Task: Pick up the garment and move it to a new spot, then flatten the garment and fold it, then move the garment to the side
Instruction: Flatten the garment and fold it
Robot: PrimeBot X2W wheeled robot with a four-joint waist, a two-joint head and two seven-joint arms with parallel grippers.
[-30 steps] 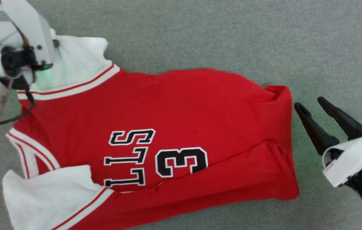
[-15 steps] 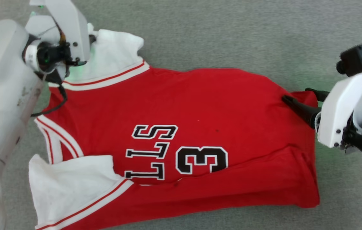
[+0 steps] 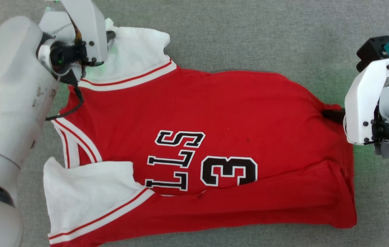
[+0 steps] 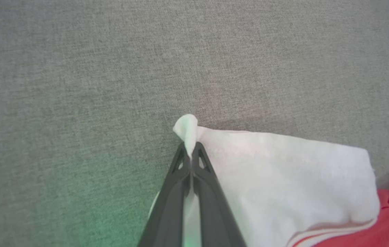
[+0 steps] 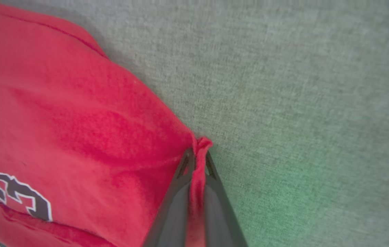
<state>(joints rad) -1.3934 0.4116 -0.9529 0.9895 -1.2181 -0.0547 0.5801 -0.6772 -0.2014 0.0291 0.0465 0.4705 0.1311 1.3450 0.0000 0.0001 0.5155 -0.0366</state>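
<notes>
Status: garment [image 3: 215,113] lies flat on the grey cloth surface [image 3: 256,31], mid-scene, neck end left, hem right. Its near long edge is folded up over the body (part of the lettering is covered, "LLS" and "3" readable). Far left: left gripper [image 4: 190,151] has fingers together, pinching the tip of the far white sleeve [image 4: 283,171], with a nub of white cloth poking past the tips. Far right: right gripper [image 5: 197,156] is clamped on the hem corner, red fabric bunched between the fingers. The near white sleeve [image 3: 84,192] lies loose on the surface.
</notes>
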